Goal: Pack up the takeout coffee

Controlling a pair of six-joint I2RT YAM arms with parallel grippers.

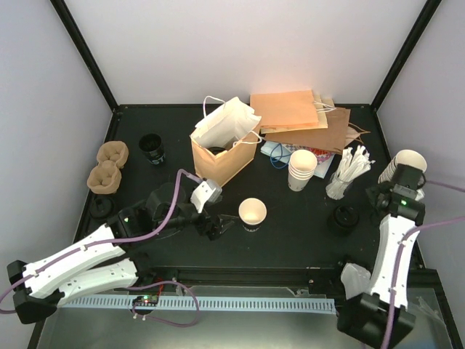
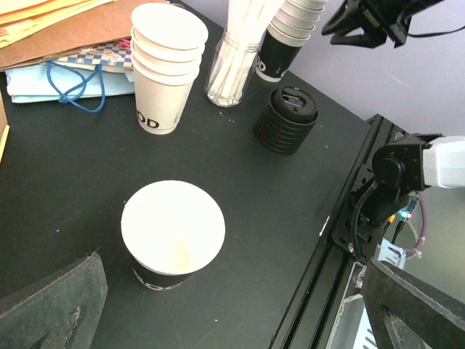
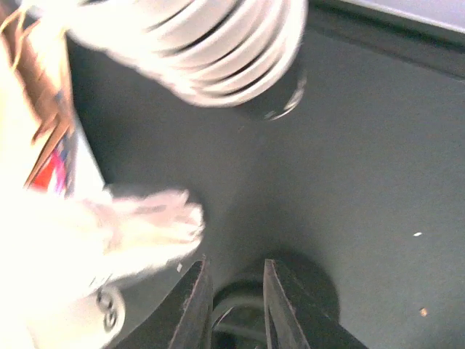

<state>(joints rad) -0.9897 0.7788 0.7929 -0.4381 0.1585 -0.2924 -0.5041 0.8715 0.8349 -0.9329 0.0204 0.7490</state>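
The left gripper holds its jaws wide apart, and a lidless white cup stands just beyond them, untouched, at mid counter. The right gripper hangs just right of the black lid stack at near right. Its jaws are slightly parted, but blur hides any grip. The lidded coffee cup stands far left, near the pulp trays.

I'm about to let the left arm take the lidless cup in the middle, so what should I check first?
1. Lidless cup upright: ok.
2. Left gripper jaws open beside it: ok.
3. Lid on that cup: not ok, none.
4. Lid stack upright on the table: ok.
5. Right gripper holding a lid: cannot tell, its wrist view is blurred.
6. Brown bag upright: ok, though a white bag sticks out of its mouth.
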